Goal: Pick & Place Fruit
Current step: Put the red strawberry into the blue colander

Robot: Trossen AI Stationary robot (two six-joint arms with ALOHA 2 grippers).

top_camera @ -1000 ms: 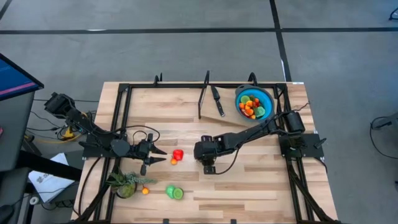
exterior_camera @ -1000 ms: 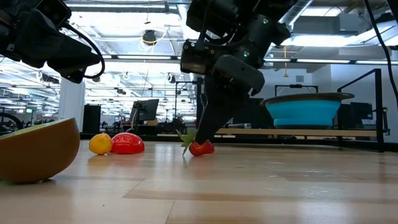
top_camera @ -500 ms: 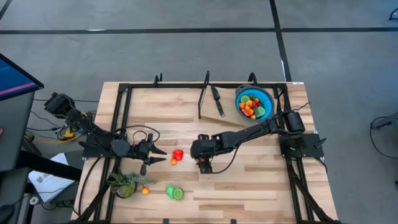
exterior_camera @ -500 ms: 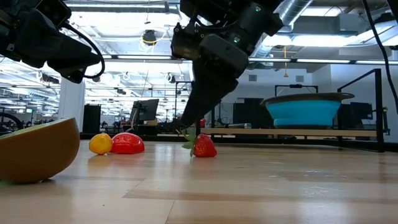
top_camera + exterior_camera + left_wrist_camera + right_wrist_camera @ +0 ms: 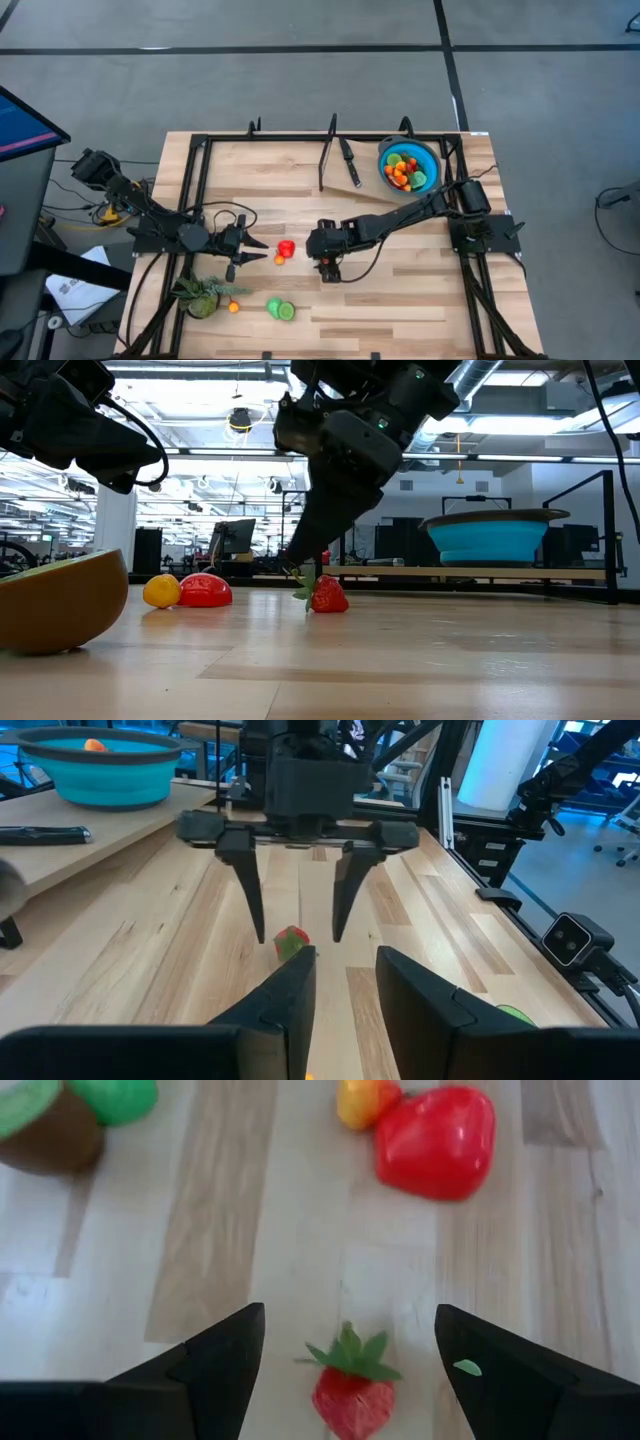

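Observation:
A small red strawberry (image 5: 350, 1390) with green leaves rests on the wooden table, between the open fingers of my right gripper (image 5: 350, 1345), which points down over it without touching. The low view shows the strawberry (image 5: 328, 595) below the right gripper (image 5: 305, 565). The left wrist view shows the strawberry (image 5: 290, 942) too. A red fruit (image 5: 287, 247) and a small orange one (image 5: 280, 259) lie just left of it. My left gripper (image 5: 262, 250) waits open beside them. The blue bowl (image 5: 424, 153) at the far right holds several fruits.
A black-handled knife (image 5: 350, 160) lies left of the bowl. The spiky green plant (image 5: 200, 293), a small orange fruit (image 5: 234, 307) and green fruit pieces (image 5: 280, 310) sit near the near left edge. A brown kiwi half (image 5: 60, 600) looms close in the low view. A black frame borders the table.
My right gripper has shifted a little toward the table's left. The strawberry, which lay low and tilted at the fingertips, now stands more upright on the table.

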